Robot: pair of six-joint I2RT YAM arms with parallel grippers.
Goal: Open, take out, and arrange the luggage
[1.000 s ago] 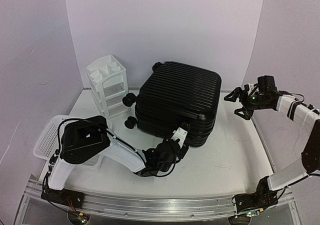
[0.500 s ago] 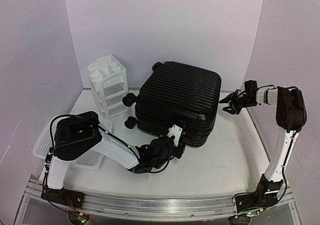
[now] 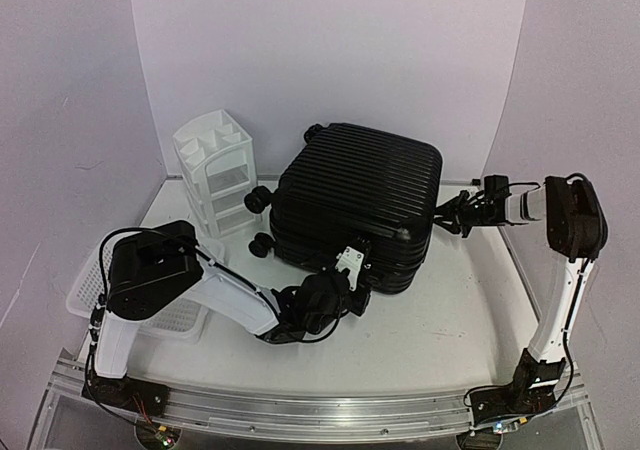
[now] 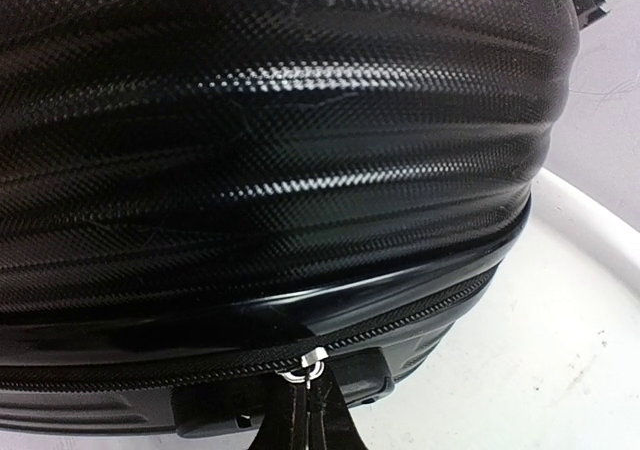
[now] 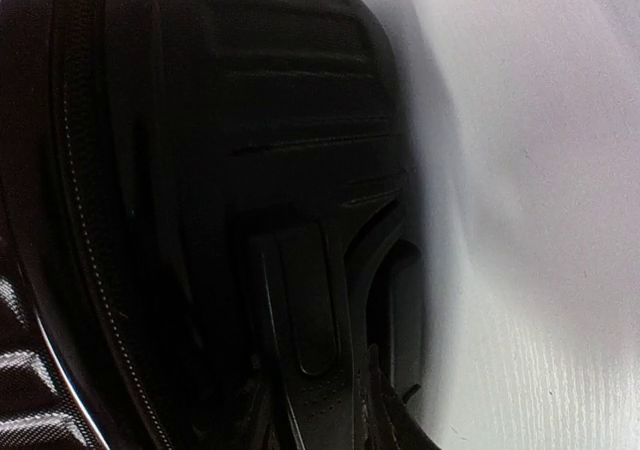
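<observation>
At the luggage (image 3: 360, 185) front seam, the left gripper (image 3: 355, 265), clamped on the zipper pull (image 4: 308, 410), may lose it if dragged off-line; the right gripper (image 3: 447, 216) is still closing.

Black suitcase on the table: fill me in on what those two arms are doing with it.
The luggage lies closed on the table, its zipper shut along the stretch in view. The left gripper is shut on the zipper pull at the near edge, placed to start unzipping. The right gripper is at the case's right side, by a raised moulded piece; it is still closing, and whether it grips anything cannot be told. Nothing has been taken out yet.
</observation>
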